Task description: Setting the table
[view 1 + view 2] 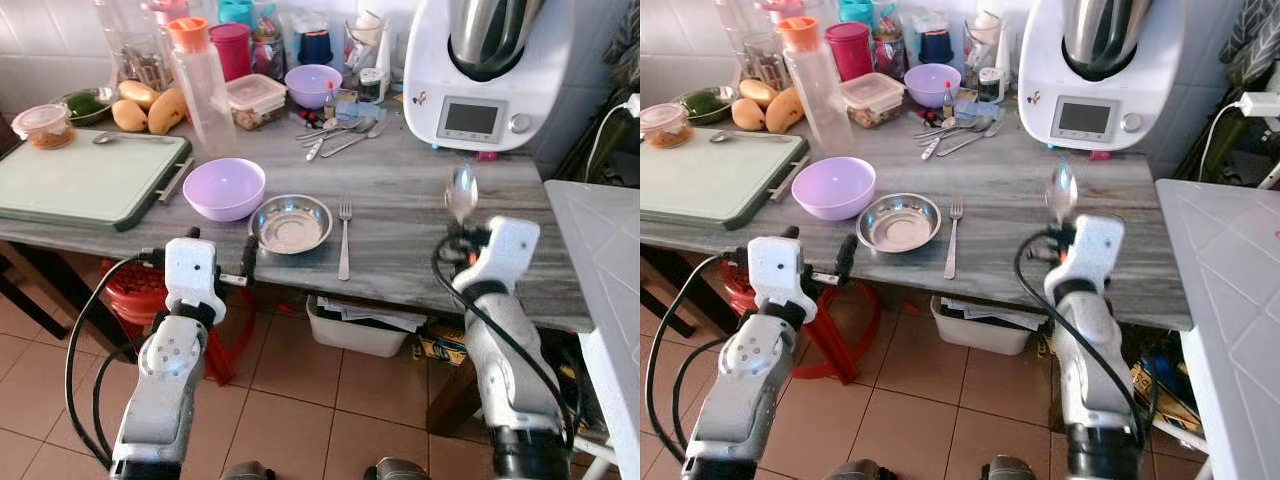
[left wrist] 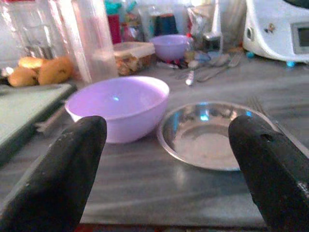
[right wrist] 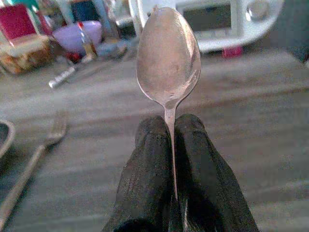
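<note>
Left eye view: metal plate (image 1: 291, 223) and fork (image 1: 345, 238) are laid; right gripper (image 3: 173, 140), clamped on spoon (image 3: 168, 58), must place it beside the plate; left gripper (image 1: 218, 262) is apart.

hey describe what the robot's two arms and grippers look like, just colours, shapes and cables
Both arms are silver-grey metal with rounded segments and white boxy wrist housings. Thick black cables loop along each. The left gripper has two long, blunt black fingers; the right gripper has the same matte black fingers.

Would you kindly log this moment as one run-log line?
right gripper: shut on spoon, above counter | left gripper: open, facing steel plate | fork: beside plate
</note>
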Motion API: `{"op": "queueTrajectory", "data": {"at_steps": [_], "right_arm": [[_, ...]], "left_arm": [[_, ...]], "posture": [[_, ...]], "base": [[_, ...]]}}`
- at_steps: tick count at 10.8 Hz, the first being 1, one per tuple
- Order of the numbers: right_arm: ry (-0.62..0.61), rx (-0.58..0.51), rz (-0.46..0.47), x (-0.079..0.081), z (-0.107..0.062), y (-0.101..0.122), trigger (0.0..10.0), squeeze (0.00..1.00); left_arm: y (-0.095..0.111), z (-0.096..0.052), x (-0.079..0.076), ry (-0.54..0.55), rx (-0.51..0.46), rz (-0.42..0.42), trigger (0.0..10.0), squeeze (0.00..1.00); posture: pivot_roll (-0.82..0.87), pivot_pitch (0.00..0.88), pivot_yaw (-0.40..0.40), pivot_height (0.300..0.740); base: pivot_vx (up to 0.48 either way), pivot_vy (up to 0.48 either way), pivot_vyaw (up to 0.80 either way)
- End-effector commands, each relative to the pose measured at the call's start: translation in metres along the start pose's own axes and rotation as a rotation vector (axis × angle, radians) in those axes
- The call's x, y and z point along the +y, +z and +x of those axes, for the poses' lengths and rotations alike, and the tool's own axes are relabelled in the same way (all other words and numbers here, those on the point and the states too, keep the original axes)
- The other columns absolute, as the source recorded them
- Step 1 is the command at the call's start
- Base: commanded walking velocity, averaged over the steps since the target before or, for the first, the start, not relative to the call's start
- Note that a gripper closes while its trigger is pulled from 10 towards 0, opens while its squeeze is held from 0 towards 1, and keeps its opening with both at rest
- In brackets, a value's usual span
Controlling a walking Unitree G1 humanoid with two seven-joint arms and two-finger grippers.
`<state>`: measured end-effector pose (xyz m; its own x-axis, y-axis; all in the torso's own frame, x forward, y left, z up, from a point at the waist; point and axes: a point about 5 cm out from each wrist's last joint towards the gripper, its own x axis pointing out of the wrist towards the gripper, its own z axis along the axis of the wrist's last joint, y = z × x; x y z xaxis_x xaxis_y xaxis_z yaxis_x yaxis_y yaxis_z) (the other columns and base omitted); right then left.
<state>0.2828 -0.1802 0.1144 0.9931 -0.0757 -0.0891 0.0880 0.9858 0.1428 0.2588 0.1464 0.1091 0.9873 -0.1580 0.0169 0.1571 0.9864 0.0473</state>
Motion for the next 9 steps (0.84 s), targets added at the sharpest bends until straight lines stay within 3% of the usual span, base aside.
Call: {"op": "queueTrajectory", "data": {"at_steps": [1, 4, 5, 6, 9], "right_arm": [[0.007, -0.026, 0.021, 0.003, 0.0, 0.009, 10.0, 0.0], [0.001, 0.055, 0.085, 0.007, 0.007, 0.002, 10.0, 0.0], [-0.004, 0.089, 0.156, 0.011, 0.014, 0.0, 10.0, 0.0], [0.02, 0.126, 0.212, 0.021, 0.018, -0.001, 10.0, 0.0], [0.064, 0.194, 0.259, 0.048, 0.025, -0.006, 10.0, 0.0]], "left_arm": [[0.001, -0.004, -0.002, -0.042, 0.012, -0.022, 10.0, 0.0], [0.003, -0.005, -0.005, -0.073, 0.026, -0.024, 10.0, 0.0], [0.004, -0.007, -0.007, -0.088, 0.03, -0.021, 10.0, 0.0], [0.004, -0.01, -0.005, -0.092, 0.041, -0.019, 10.0, 0.0], [0.005, -0.015, -0.004, -0.093, 0.054, -0.012, 10.0, 0.0]], "posture": [[0.0, 0.0, 0.054, 0.74], [0.01, 0.009, 0.052, 0.74], [0.02, 0.016, 0.054, 0.74], [0.02, 0.025, 0.056, 0.74], [0.04, 0.04, 0.047, 0.74]], "base": [[0.0, 0.0, 0.0], [0.0, 0.0, 0.0], [0.0, 0.0, 0.0], [0.0, 0.0, 0.0], [0.0, 0.0, 0.0]]}}
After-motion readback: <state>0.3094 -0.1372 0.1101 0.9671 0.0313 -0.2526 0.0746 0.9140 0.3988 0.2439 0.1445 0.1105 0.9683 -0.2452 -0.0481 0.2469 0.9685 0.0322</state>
